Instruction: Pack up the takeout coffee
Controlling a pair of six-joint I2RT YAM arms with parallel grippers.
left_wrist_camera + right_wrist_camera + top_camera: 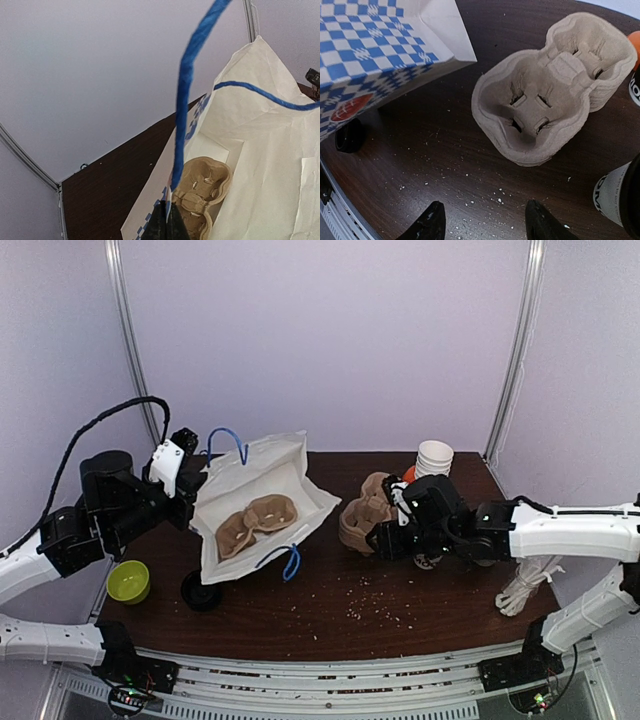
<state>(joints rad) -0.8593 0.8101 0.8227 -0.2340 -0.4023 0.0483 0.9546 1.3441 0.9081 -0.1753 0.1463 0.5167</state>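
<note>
One takeout coffee (615, 197) shows only as a sliver at the edge of the right wrist view. It is a white and black paper wall with lettering, just to the right of the right claw (485, 227), on the dark table (445, 165). From above, that arm hides it.

The right claw is open and grips nothing, its two fingers spread over bare wood scattered with crumbs. Close ahead of it sits a stack of pulp cup carriers (545, 95), wells facing up. Farther ahead and to its left lies the blue-checked side of a white paper bag (370, 40), with a small black round thing (349, 135) beside it.

Across the table the left claw (167, 225) is clamped on the bag's rim, at the root of a blue cord handle (187, 75), and the bag's mouth gapes. Just past that claw, inside the bag, lies another pulp carrier (202, 190).

A stack of lidless cups (434, 455) stands behind the right claw. A green bowl (128, 580) sits near the left arm.
</note>
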